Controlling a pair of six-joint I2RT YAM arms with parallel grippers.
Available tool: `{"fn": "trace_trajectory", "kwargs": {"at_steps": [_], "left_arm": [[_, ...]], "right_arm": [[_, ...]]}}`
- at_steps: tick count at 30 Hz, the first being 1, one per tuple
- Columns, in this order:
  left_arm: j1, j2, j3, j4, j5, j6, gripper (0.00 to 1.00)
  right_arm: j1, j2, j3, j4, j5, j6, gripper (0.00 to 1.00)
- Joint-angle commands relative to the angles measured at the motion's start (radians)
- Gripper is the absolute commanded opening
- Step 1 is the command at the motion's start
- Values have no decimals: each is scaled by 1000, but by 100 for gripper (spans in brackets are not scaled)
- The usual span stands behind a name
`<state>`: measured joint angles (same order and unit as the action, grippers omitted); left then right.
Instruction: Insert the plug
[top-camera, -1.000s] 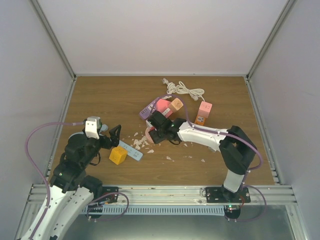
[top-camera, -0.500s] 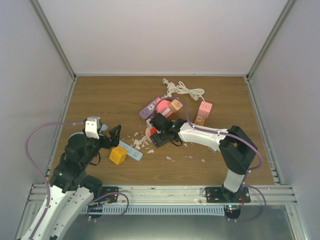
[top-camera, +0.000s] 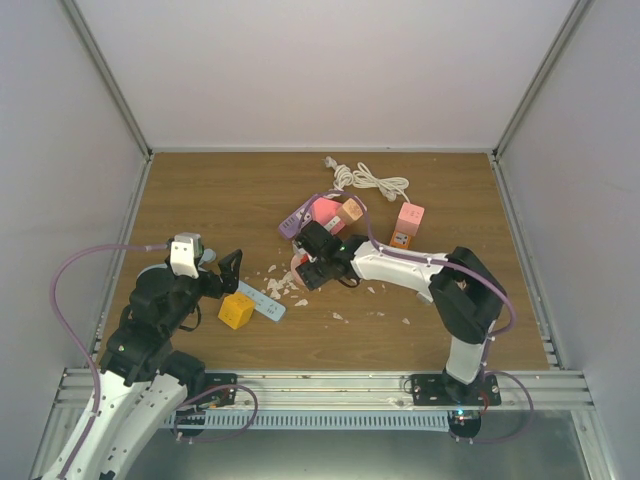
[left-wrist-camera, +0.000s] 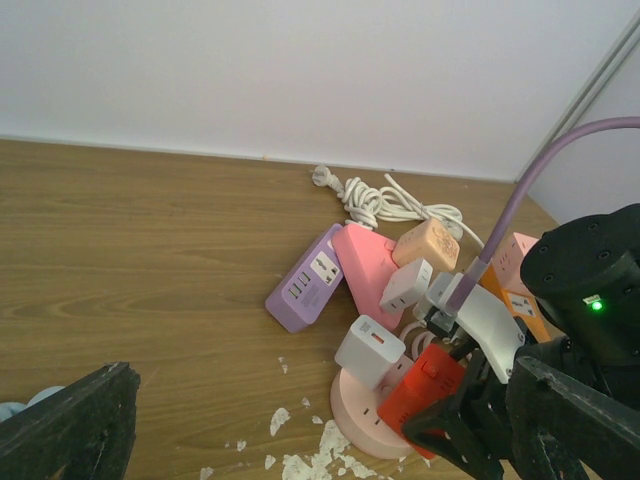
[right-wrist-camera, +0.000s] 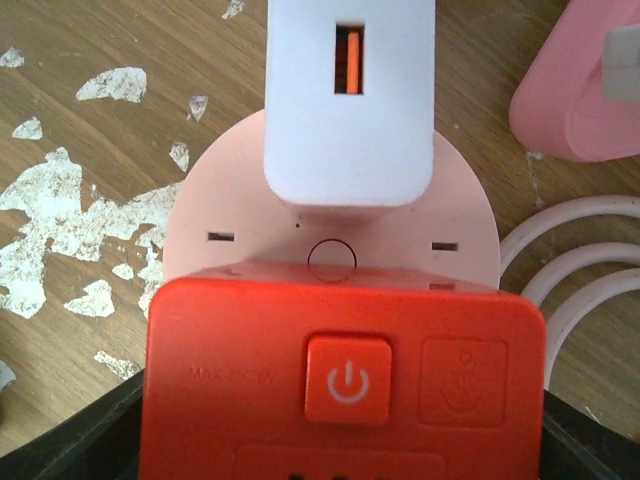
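Right arm nudged back slightly; left gripper (top-camera: 231, 264) idles wide open, empty. My right gripper (top-camera: 305, 273) pinches the boxy red plastic plug (right-wrist-camera: 340, 380) over the round pink socket base (right-wrist-camera: 205, 235), lining up prongs I reckon; white USB charger (right-wrist-camera: 350, 100) sits plugged in beyond.

A red plug block (right-wrist-camera: 345, 385), a pale pink socket base (right-wrist-camera: 205, 235), a white charger (right-wrist-camera: 350, 110) with an orange slot — a lilac strip (left-wrist-camera: 308, 279), a yellow cube (top-camera: 236, 310), a brown wood-grain table (top-camera: 200, 195) flecked white.
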<state>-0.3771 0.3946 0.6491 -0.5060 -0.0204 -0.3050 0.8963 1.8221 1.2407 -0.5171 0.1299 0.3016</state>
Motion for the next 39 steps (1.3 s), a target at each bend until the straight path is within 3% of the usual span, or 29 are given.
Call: {"fn": "trace_trajectory", "kwargs": {"at_steps": [1,6,12,15,21,25,26,27,30,34,39], "left_arm": [[0,3,-13,29,-12,-5,99],[1,5,-14,29,-11,-5,99],[0,7,-13,28,-11,-5,99],[1,7,-14,28,-13,-5,99],[-1,7,-8,23,-17,-8,99],[0,22,44,-4,-20,-34,99],[-1,37,61,-13,-20,-51,99],[-1,87,97,-33,15,-94,99],[-1,128,80,-34,111,-159,99],[0,164,26,-56,132,-290,99],[0,148,-37,-128,-2,-465,99]], "right_arm": [[-6,14,36,27,18,-13,74],[-6,16,41,29,30,-9,70],[-7,48,20,6,8,-11,40],[-7,89,-12,-7,-4,-7,30],[-7,170,-132,-1,-7,14,25],[-7,114,-139,-9,34,20,36],[-6,91,-124,-12,36,19,42],[-7,45,-56,-26,45,22,58],[-5,2,30,-30,54,19,73],[-7,-52,103,-9,52,2,84],[-7,-139,64,69,8,-40,92]]}}
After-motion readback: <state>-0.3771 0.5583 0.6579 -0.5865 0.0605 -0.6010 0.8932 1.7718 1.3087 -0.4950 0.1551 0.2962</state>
